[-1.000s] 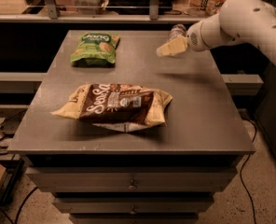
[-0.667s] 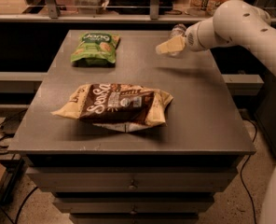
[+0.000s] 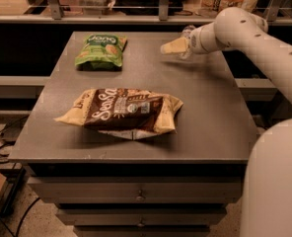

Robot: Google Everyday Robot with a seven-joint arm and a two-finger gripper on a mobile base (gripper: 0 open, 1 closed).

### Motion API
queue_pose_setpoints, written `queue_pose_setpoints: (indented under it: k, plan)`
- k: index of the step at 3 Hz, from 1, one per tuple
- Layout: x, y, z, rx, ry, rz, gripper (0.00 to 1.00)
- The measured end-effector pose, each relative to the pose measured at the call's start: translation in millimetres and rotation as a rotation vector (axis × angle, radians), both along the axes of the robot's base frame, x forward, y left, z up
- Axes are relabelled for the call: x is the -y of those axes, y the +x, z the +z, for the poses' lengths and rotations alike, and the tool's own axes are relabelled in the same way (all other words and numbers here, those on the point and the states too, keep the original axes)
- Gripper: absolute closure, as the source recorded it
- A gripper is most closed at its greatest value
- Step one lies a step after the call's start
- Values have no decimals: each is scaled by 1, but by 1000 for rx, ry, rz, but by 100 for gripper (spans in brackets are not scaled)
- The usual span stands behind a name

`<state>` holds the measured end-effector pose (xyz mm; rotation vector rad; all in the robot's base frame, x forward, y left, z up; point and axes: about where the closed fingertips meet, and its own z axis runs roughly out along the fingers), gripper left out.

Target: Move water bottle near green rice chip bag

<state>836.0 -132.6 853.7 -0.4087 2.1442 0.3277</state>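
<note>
The green rice chip bag (image 3: 100, 50) lies flat at the far left of the grey table (image 3: 210, 112). The water bottle (image 3: 186, 32) stands at the far right of the table, small and clear, mostly hidden behind my gripper and wrist. My gripper (image 3: 173, 46), with cream-coloured tips, points left just in front of the bottle, level with it. It is well to the right of the green bag. I cannot tell whether it touches the bottle.
A larger brown-and-cream bag (image 3: 122, 111) lies in the middle of the table towards the front. My white arm (image 3: 264, 43) comes in from the right, and its bulk fills the lower right corner. A rail and shelf run behind the table.
My gripper has shifted slightly left by the bottle. The arm has swung closer on the right. Both bags have not moved.
</note>
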Motion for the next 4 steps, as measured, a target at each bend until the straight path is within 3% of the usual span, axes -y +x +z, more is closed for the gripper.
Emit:
queue_pose_setpoints:
  k: [1,2,3,4]
  plan:
    - [-7,16,-7,-6,22,-12,17]
    - [-11,24,-7,-2,19,-19,41]
    - [-18,27,5,24,24,-4,63]
    - [-36,25,31,75,28,49,87]
